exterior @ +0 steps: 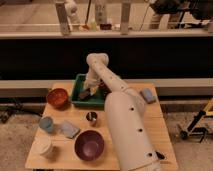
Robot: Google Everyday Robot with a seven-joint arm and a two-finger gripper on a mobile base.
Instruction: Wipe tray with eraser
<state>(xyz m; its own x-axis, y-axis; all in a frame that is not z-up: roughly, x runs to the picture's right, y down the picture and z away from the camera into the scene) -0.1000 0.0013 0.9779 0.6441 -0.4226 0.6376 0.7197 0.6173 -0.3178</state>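
Note:
The green tray (79,93) sits at the back of the wooden table, left of centre. My arm rises from the lower right and bends down into the tray. My gripper (88,91) is low inside the tray, near its left half. It is shut on the dark brownish eraser (85,94), which rests on or just above the tray floor. The arm hides the right part of the tray.
An orange-red bowl (57,97) stands left of the tray. A metal cup (91,118), a purple bowl (89,145), a blue cup (46,124), a grey-blue pad (69,130) and a white cup (44,148) are in front. Another grey-blue pad (147,95) lies at the right.

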